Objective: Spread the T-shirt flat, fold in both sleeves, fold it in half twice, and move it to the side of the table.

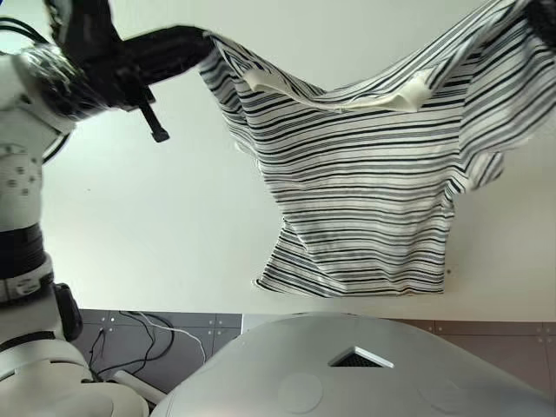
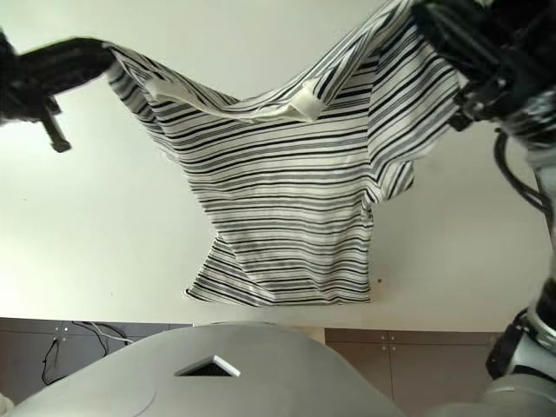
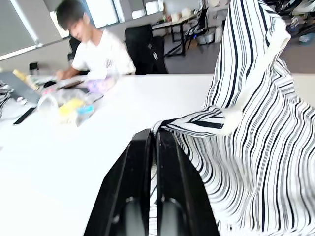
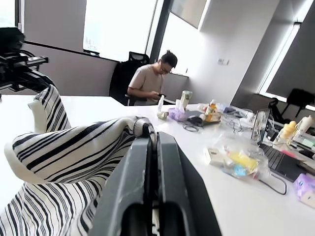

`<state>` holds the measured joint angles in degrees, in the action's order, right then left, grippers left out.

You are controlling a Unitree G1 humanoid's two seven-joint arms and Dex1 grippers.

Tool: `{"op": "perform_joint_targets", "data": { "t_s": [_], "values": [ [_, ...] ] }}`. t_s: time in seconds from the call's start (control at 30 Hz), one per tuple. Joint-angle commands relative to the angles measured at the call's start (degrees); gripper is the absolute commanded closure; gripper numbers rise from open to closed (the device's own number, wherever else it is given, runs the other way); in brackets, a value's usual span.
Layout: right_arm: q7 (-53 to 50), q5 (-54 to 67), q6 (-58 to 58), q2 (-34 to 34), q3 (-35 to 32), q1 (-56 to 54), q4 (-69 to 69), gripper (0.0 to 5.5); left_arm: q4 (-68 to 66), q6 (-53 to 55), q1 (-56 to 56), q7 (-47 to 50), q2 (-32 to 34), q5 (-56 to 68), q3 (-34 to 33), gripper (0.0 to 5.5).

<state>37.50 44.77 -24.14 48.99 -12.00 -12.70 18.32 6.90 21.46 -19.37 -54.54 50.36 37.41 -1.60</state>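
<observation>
Further back on the white table [image 1: 130, 217], a clear plastic bag of yellow and blue items [image 4: 236, 160] and a dark laptop screen [image 4: 259, 125] sit well apart from the cloth. The black-and-white striped cotton T-shirt [image 1: 356, 208] hangs stretched between both arms, with its lower hem down on the table near the front edge. The left gripper [image 3: 153, 135] is pinched closed on one shoulder edge. The right gripper [image 4: 151, 139] is clamped on the other.

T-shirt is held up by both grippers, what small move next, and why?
Probably lower both together, keeping it taut, to lay it flat: left gripper and right gripper pinch the T-shirt aloft by its shoulders, its hem resting on the table.
</observation>
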Motion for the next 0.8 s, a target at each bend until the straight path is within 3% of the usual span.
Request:
{"op": "perform_joint_targets", "data": {
  "t_s": [0.03, 0.2, 0.3, 0.37, 0.43, 0.53, 0.63, 0.73, 0.8],
  "values": [
    [2.30, -19.95, 10.47, -10.27, 14.91, -16.41, -35.49, 5.38, -24.47, -11.88, -10.94, -2.53, -10.07, -17.90, 13.24, 5.40],
    [-1.61, -30.21, 20.17, -19.91, 18.13, -29.58, -70.34, 5.38, -58.72, -22.86, -26.73, 5.72, -25.04, -32.48, 20.80, 5.40],
    [-4.73, -33.62, 23.71, -23.56, 18.27, -34.21, -80.36, 5.38, -70.69, -26.55, -31.96, 12.10, -29.70, -36.17, 20.57, 5.40],
    [-7.94, -36.23, 25.29, -25.32, 18.51, -36.23, -85.04, 5.02, -75.68, -28.37, -34.01, 17.09, -31.53, -38.55, 20.20, 5.40],
    [-11.18, -38.51, 26.76, -26.59, 17.87, -37.84, -88.76, 4.65, -79.35, -30.22, -35.19, 21.52, -32.79, -41.19, 19.82, 5.06],
    [-16.82, -39.83, 27.97, -27.20, 15.07, -39.44, -91.77, 3.94, -82.02, -33.89, -36.26, 30.29, -32.72, -45.25, 19.20, 4.41],
    [-18.63, -39.79, 29.21, -26.65, 12.40, -38.54, -91.72, 3.94, -82.50, -35.86, -34.09, 33.79, -30.85, -47.14, 17.93, 4.41],
    [-15.60, -40.81, 32.38, -25.11, 12.09, -34.08, -86.55, 3.94, -79.30, -42.21, -30.36, 32.47, -28.86, -47.75, 17.19, 4.41],
    [-10.31, -40.62, 34.51, -22.38, 12.92, -25.71, -72.55, 3.94, -68.50, -48.30, -24.52, 25.71, -26.81, -44.36, 15.58, 4.41]
  ]
}}
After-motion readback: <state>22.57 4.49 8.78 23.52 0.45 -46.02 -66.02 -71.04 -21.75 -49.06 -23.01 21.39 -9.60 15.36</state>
